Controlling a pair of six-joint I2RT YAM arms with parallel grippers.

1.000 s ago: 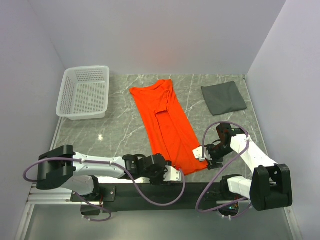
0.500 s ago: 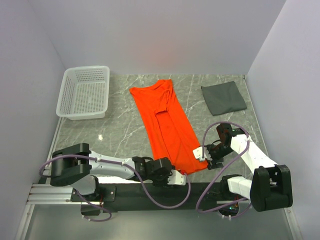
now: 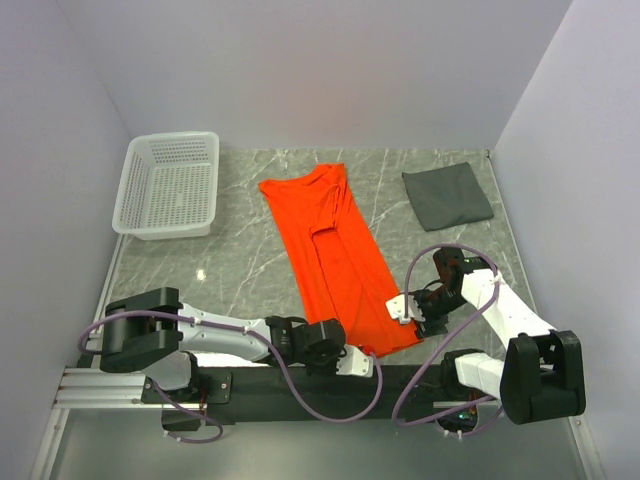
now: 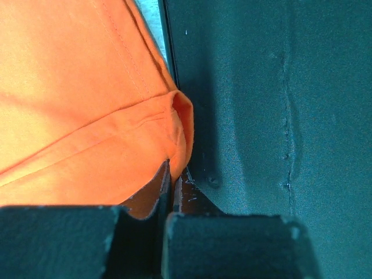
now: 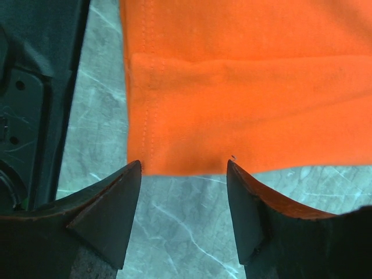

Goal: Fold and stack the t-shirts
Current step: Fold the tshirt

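The orange t-shirt [image 3: 335, 255] lies folded lengthwise in a long strip down the middle of the table. Its hem end is nearest me. My left gripper [image 3: 362, 360] sits low at the near left hem corner, shut on the cloth. In the left wrist view a fold of orange hem [image 4: 181, 125] is pinched between the closed jaws of my left gripper [image 4: 172, 174]. My right gripper [image 3: 403, 310] stands open at the hem's right corner. In the right wrist view its tips [image 5: 183, 165] straddle the cloth edge [image 5: 232, 110] without gripping. The dark grey t-shirt [image 3: 447, 196] lies folded at the back right.
A white lattice basket [image 3: 170, 184] stands at the back left. The black base rail [image 3: 300, 380] runs along the near edge, right under the left gripper. Walls close in on the left, right and back.
My left gripper moved down a little and closed on the orange hem corner. The right gripper stayed put at the other corner, its jaws slightly narrower.
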